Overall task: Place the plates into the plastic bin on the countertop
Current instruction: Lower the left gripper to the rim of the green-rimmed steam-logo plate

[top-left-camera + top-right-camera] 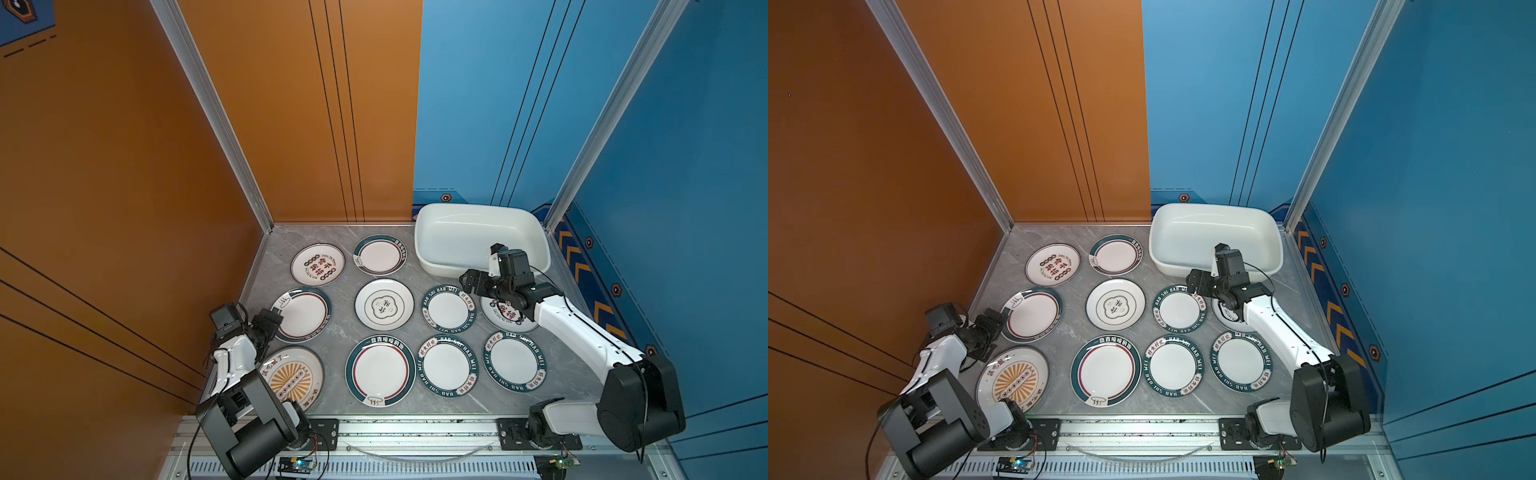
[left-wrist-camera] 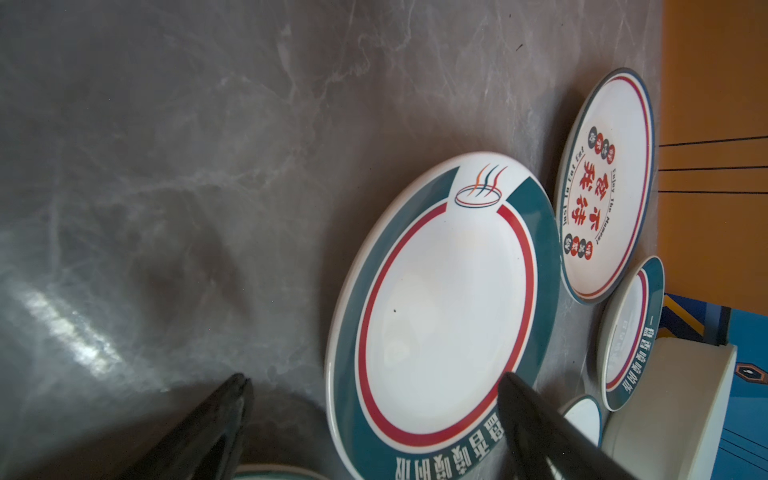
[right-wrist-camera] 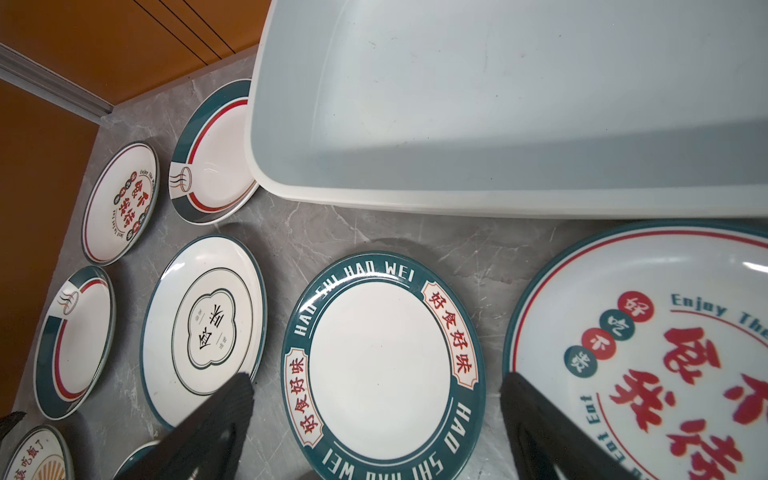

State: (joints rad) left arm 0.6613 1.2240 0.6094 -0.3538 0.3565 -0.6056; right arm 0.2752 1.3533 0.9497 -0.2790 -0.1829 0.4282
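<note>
– Beside the plastic bin (image 1: 465,241), the plates (image 1: 384,304) lie flat on the countertop (image 1: 341,330); left gripper (image 2: 374,378) and right gripper (image 3: 376,380) gape wide, empty.
– Flat rims offer little purchase; a missed pinch could shove one against the bin.

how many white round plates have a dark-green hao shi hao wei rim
3: one lettered plate in the middle row, two side by side in the near row, all right of centre. The right arm may hide others.

Orange wall (image 1: 104,166), blue wall (image 1: 478,104), aluminium rail (image 1: 415,432)
</note>
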